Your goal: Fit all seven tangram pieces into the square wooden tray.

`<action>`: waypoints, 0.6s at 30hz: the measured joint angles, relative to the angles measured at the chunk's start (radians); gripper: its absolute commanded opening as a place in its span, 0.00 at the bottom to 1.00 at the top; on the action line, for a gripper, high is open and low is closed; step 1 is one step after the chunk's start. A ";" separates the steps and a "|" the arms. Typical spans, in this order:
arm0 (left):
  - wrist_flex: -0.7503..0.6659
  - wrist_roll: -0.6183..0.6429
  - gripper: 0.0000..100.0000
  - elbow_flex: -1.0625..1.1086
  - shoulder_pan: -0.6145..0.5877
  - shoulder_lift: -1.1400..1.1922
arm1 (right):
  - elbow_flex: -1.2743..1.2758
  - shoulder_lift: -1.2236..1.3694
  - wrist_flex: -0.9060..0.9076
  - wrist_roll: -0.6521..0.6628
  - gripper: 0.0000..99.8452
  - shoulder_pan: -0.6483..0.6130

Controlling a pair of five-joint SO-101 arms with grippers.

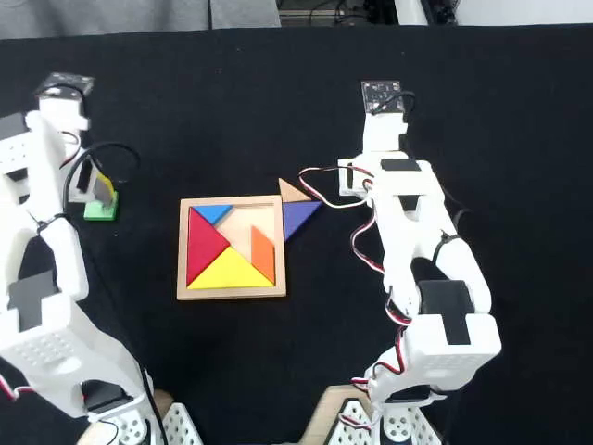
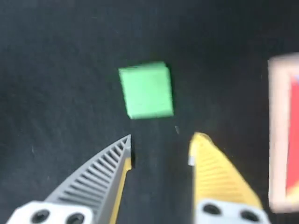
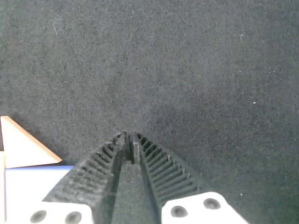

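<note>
The left gripper [image 2: 163, 139] stands well open over the black cloth [image 1: 482, 111], and we see nothing between its ribbed grey finger [image 2: 105, 170] and its yellow finger [image 2: 217, 175]. The green square [image 2: 147, 91] lies flat just beyond the two tips, apart from both, roughly in line with the gap and a little nearer the grey side. At the edge of this view a strip of the wooden tray [image 2: 280, 135] shows, blurred and cut off by the frame, with red inside it.

The right gripper [image 3: 127, 142] is closed tip to tip and holds nothing; bare cloth lies ahead of it. Off to one side, near the root of its fingers, we make out the tan triangle [image 3: 23, 147] and, next to it, a pale slab that is the purple triangle [image 3: 28, 186], cut off by the frame.

From above, the tray [image 1: 232, 293] lies between the two arms. In it sit the blue triangle [image 1: 211, 213], the red triangle [image 1: 204, 246], the yellow triangle [image 1: 232, 271] and an orange piece [image 1: 263, 252], with bare wood between them. The tan triangle [image 1: 293, 192] and purple triangle [image 1: 298, 219] rest outside, against the tray's far right corner. The green square [image 1: 101, 208] lies well apart on the left, with the left gripper [image 1: 97, 190] directly over it.
</note>
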 measured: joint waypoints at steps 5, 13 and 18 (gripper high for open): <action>-0.121 0.035 0.29 0.011 0.005 0.075 | 0.000 0.000 0.000 0.000 0.01 0.000; -0.247 0.038 0.29 0.011 0.006 0.232 | 0.000 0.000 0.000 0.000 0.01 0.000; -0.252 0.038 0.29 -0.023 0.000 0.276 | 0.000 0.000 0.000 0.000 0.01 0.000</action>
